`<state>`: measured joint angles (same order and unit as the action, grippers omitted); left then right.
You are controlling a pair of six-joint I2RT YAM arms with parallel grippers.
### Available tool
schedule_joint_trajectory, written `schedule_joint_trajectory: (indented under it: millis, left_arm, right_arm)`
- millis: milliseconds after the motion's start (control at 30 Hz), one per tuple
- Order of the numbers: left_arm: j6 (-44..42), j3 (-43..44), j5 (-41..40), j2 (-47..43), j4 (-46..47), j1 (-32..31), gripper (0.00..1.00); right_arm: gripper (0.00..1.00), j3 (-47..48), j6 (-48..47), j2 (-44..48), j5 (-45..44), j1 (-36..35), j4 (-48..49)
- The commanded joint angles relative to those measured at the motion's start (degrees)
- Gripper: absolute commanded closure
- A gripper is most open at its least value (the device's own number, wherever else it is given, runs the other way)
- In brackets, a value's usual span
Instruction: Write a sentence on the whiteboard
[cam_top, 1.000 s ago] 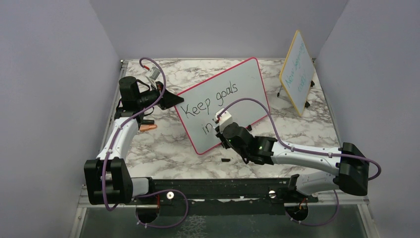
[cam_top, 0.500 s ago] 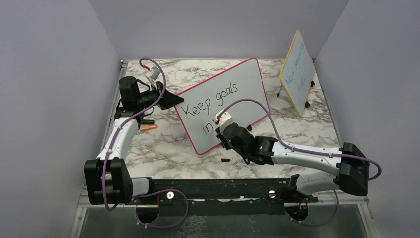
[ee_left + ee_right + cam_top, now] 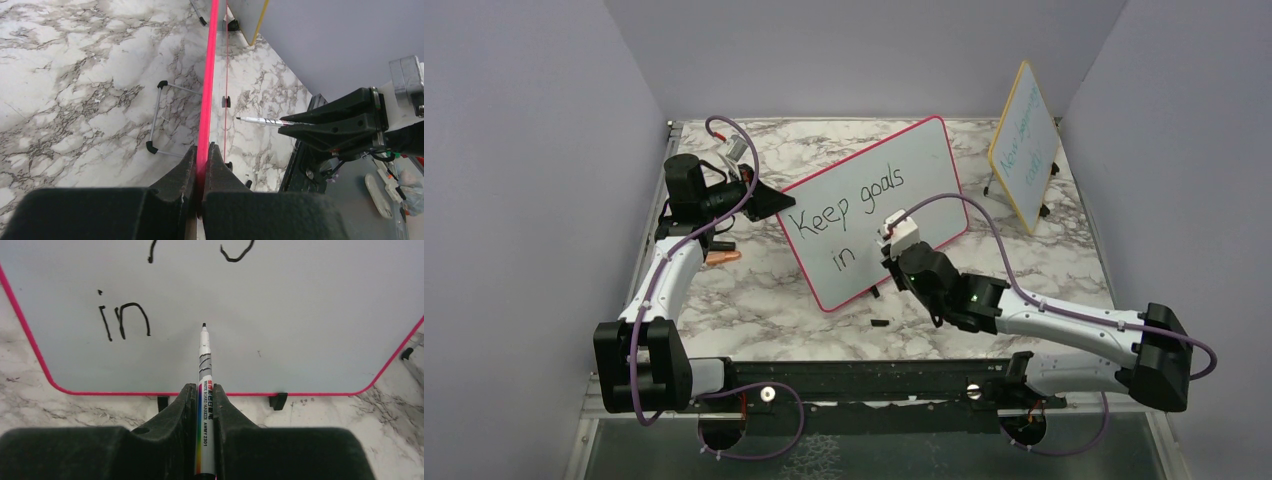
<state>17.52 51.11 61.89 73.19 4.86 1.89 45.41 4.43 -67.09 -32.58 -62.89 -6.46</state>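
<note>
- Whiteboard (image 3: 924, 170), in the top view, stands tilted at mid-table on the marble table (image 3: 754, 300). The yellow-framed board (image 3: 1024, 150) is well apart at the far right.
- The sentence (image 3: 849, 205) reads "Keep goals" with "in" below it, so it looks unfinished.
- The left fingers (image 3: 764, 198) meet the board's left edge. The right arm (image 3: 1044, 320) reaches to the lower line, just right of "in".
- A small black piece (image 3: 879, 323), perhaps a cap, lies on the table in front of the board.
- Left wrist view: the left fingers (image 3: 181, 172) are pressed onto the pink frame (image 3: 207, 90), seen edge-on, and pinch it to steady the board. Its wire stand (image 3: 155, 120) rests on the table behind.
- The right fingers (image 3: 330, 107) point the marker (image 3: 265, 121) at the writing face. Its tip seems just short of the surface.
- Right wrist view: the right fingers (image 3: 180, 405) are clamped on the marker's barrel. The nib aims at bare white a little right of "in" (image 3: 124, 320).
- Step in hand, as I judge it: starting the next word of the second line.
- The next move calls for easing the nib onto the face with light pressure. It then strokes rightward, level with "in", while the left pinch keeps the board from rocking.
</note>
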Motion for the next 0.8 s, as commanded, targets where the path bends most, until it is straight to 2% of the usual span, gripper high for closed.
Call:
schedule_joint_trajectory:
  millis: [0, 500, 767]
  left_arm:
    - [-4.8, -0.9, -5.2, 1.6, -4.8, -1.2, 1.0]
    - [-5.0, -0.9, -5.4, 1.6, -5.8, -1.2, 1.0]
    - [-5.1, -0.9, -5.4, 1.5, -6.0, -1.1, 1.0]
  right_arm:
    - [1.0, -1.6, -1.8, 1.8, -3.2, 1.9, 2.1]
    - [0.99, -4.5, -1.9, 2.5, -0.1, 5.1, 7.2]
    - [0.99, -4.4, -2.3, 1.7, 4.4, 5.2, 9.4]
